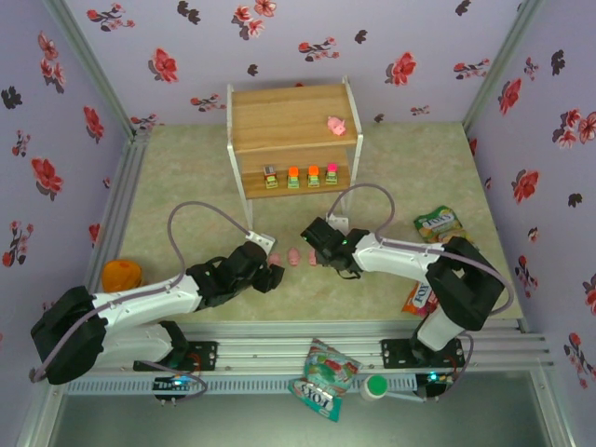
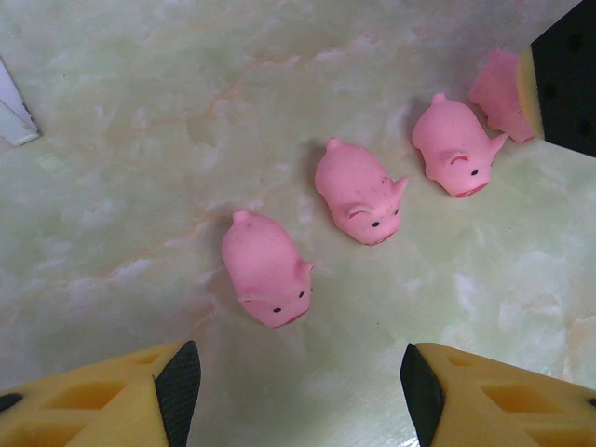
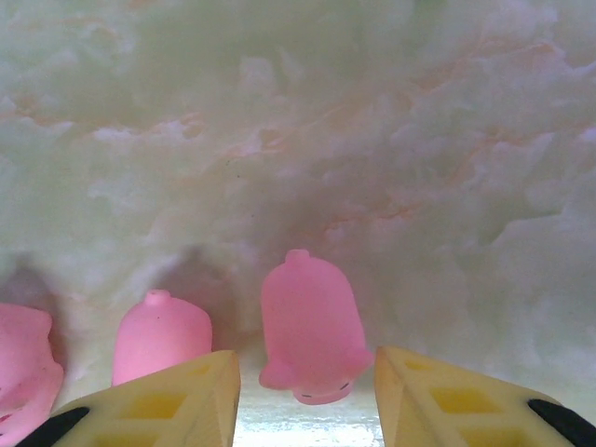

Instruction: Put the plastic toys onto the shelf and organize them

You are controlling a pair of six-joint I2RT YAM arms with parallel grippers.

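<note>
A row of small pink pigs (image 1: 292, 257) lies on the table in front of the shelf (image 1: 293, 107). My left gripper (image 2: 300, 391) is open, just short of the nearest pig (image 2: 268, 270); three more pigs (image 2: 358, 193) (image 2: 453, 149) lie beyond it. My right gripper (image 3: 307, 400) is open, its fingers either side of the end pig (image 3: 312, 326), which rests on the table with a gap on the left. One pig (image 1: 336, 125) sits on the top board. Several blocky toys (image 1: 303, 176) stand in a line on the lower board.
An orange round object (image 1: 121, 274) lies at the left edge. Snack bags lie at the right (image 1: 438, 223) (image 1: 419, 298) and on the front rail (image 1: 326, 372). The shelf's white foot (image 2: 14, 116) stands left of the pigs. Flowered walls enclose the table.
</note>
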